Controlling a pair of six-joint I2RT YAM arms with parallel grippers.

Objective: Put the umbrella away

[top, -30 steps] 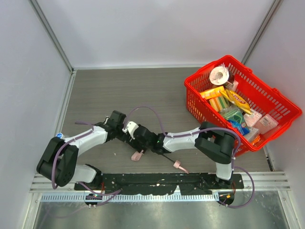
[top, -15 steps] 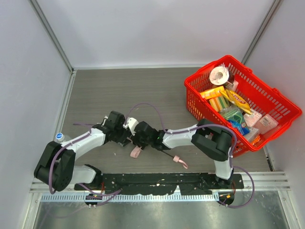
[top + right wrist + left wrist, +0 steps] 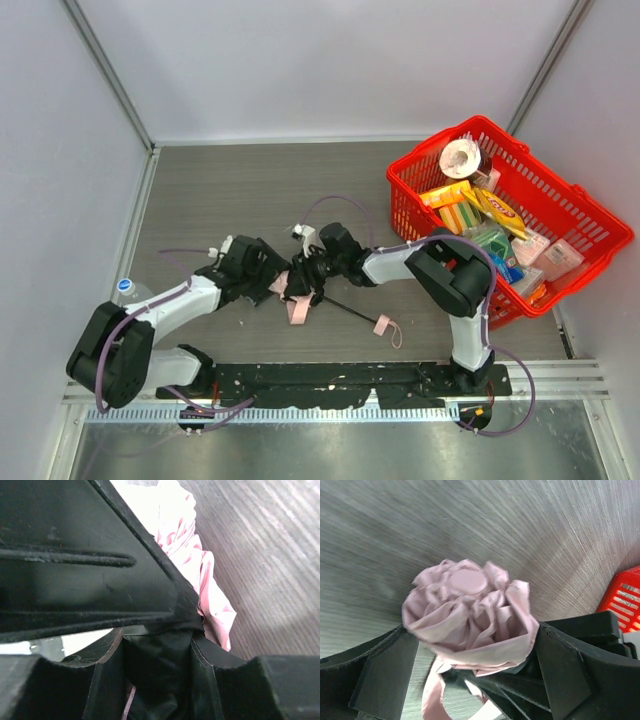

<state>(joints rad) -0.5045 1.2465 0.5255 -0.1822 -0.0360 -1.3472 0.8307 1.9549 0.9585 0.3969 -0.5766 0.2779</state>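
**Ana:** From above, where does the job stand?

**Ben:** Mid-fold, by the look of it. The umbrella (image 3: 297, 308) lies on the table (image 3: 230, 190) in front of the arm bases. Its pink fabric is bunched where the two arms meet, and its black shaft (image 3: 345, 310) runs out to the pink handle (image 3: 381, 322), nearer the right base. The left gripper (image 3: 272, 283) and the right gripper (image 3: 302, 278) sit nose to nose at the fabric end.

**Ana:** And around it?

**Ben:** A red basket (image 3: 408, 222) full of groceries stands well apart on the right. A small blue-capped object (image 3: 125, 287) lies by the left arm's elbow. Neither blocks the umbrella; the crowding comes from the arms themselves.

**Ana:** The left wrist view?

**Ben:** It looks at the bundle end-on. The left fingers (image 3: 385, 675) stand wide apart on either side and are not pinching it. A pink strap (image 3: 431, 700) dangles below. The black part underneath is probably the other gripper.

**Ana:** And the right wrist?

**Ben:** Mostly black finger, very close, with pink fabric just beside it. That gripper is most likely clamped on the umbrella.

**Ana:** So what next?

**Ben:** Likely the shaft needs pushing in and the strap wrapping round. One arm would have to hold the bundle firmly while the other goes for the handle. The loose folds may slip or spring open.
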